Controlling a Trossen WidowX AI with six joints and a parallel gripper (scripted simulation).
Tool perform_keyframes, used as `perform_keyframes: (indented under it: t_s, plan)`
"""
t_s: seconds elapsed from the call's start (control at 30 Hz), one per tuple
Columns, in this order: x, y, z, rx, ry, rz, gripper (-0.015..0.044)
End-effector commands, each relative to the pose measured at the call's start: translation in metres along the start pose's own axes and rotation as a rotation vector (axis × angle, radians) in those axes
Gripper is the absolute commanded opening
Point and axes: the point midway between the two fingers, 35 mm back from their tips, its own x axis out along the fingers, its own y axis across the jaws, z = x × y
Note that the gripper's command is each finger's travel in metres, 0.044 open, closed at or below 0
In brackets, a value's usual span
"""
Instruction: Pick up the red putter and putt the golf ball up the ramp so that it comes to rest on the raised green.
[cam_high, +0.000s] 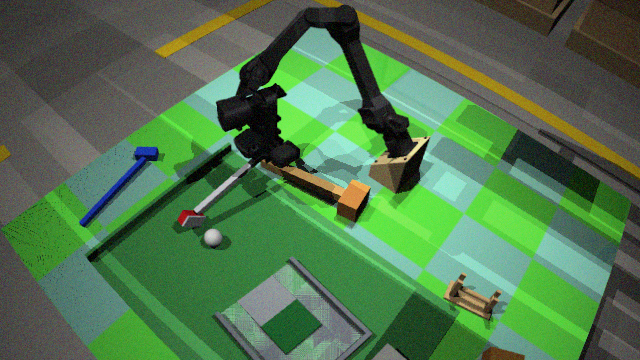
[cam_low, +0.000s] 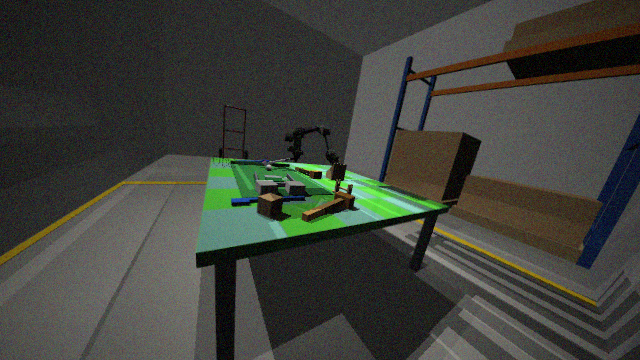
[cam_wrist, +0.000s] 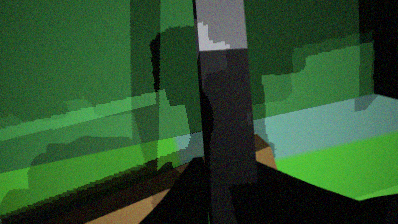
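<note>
My gripper (cam_high: 261, 159) is shut on the dark grip end of the red putter, whose grey shaft (cam_high: 222, 187) (cam_wrist: 222, 22) slants down toward the left in the top view. Its red head (cam_high: 189, 218) is low over the green felt, just to the upper left of the white golf ball (cam_high: 213, 237). I cannot tell whether the head touches the felt. A small gap shows between head and ball. The ramp with grey side rails (cam_high: 332, 297) lies at the lower middle, with a dark green square (cam_high: 292, 326) on it.
A blue mallet (cam_high: 112, 192) lies at the left, beyond the dark border wall (cam_high: 160, 202). An orange-brown mallet (cam_high: 312, 180) lies under and beside my gripper. A small wooden stand (cam_high: 471, 298) is at the right. A brown cube (cam_low: 269, 205) and another orange-brown mallet (cam_low: 325, 208) lie near the table's far end.
</note>
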Motion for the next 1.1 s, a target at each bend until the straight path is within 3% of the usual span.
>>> perform_keyframes:
  t_s: [0.0,0.83,1.07]
  plan:
    - [-0.001,-0.020,0.001,0.017,-0.011,-0.010,0.0000]
    - [0.001,-0.017,0.000,0.005,-0.005,-0.002,0.0000]
    - [0.003,0.072,0.008,0.012,-0.003,0.012,0.0000]
